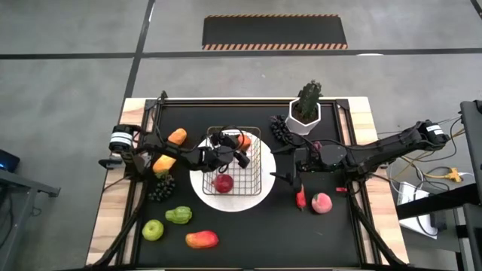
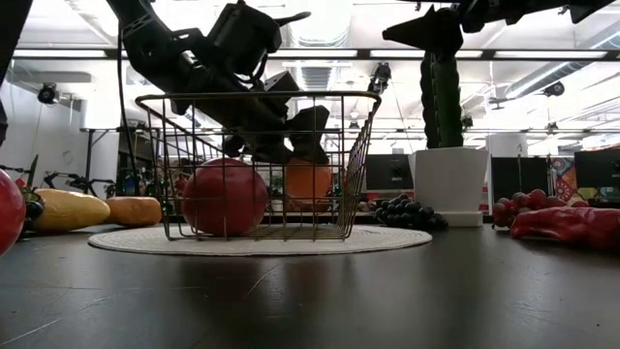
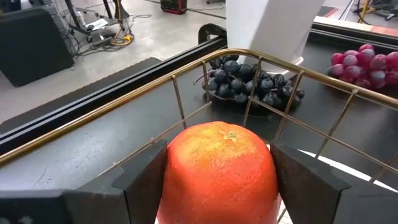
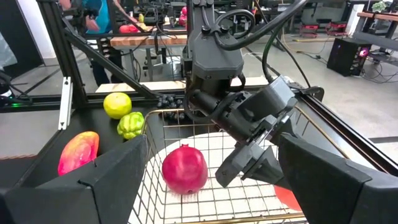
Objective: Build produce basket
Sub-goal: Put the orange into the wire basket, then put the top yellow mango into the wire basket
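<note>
We see the left gripper [image 3: 219, 186] clamped around an orange [image 3: 219, 171] inside the wire basket [image 1: 260, 167], beside a pomegranate [image 1: 224, 183]; we judge it light, rigid, smooth, best gripped across its middle; the right gripper [image 1: 288, 170] waits open beside the basket.

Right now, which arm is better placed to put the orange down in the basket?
Left. The left gripper holds the orange between its fingers, inside the basket. The right gripper hangs open outside the basket.

L gripper [image 1: 239, 143] clamped, R gripper [image 1: 280, 167] fingers apart, hovering
</note>
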You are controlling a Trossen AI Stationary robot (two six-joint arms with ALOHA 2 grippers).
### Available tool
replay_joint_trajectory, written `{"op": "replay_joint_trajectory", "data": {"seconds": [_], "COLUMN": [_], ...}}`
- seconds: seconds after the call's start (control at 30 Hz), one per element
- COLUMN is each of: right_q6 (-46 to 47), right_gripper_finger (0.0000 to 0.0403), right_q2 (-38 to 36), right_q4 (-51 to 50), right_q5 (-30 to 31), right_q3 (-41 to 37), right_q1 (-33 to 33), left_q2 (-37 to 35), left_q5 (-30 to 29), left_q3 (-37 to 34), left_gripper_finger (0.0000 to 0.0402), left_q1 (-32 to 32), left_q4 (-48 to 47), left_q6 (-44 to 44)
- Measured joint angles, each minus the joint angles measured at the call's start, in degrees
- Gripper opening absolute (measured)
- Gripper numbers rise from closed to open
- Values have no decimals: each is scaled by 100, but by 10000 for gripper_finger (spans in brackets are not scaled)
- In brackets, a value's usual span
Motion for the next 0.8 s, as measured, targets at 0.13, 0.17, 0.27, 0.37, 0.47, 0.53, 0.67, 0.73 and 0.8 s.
{"op": "replay_joint_trajectory", "data": {"seconds": [0.13,0.17,0.27,0.37,0.47,0.53,0.67,0.73,0.8], "right_q6": [28,37,39,40,40,54,97,129,194], "right_gripper_finger": [343,343,342,341,341,341,341,341,341], "right_q2": [0,0,0,0,0,0,0,0,0], "right_q4": [2,2,1,2,0,1,0,-2,-19], "right_q5": [0,0,0,0,0,0,0,0,0], "right_q3": [0,0,0,0,0,0,0,0,0], "right_q1": [0,0,0,0,0,0,0,4,4], "left_q2": [0,0,2,2,2,2,-2,-55,-203], "left_q5": [0,0,0,-4,-7,-7,-7,-7,-6], "left_q3": [0,0,0,0,0,0,0,0,0], "left_gripper_finger": [250,251,266,285,298,301,301,301,301], "left_q1": [5,5,5,13,30,42,43,43,16], "left_q4": [0,0,0,0,-2,-2,-6,-31,-46], "left_q6": [0,0,-4,-5,-2,-2,41,163,331]}}
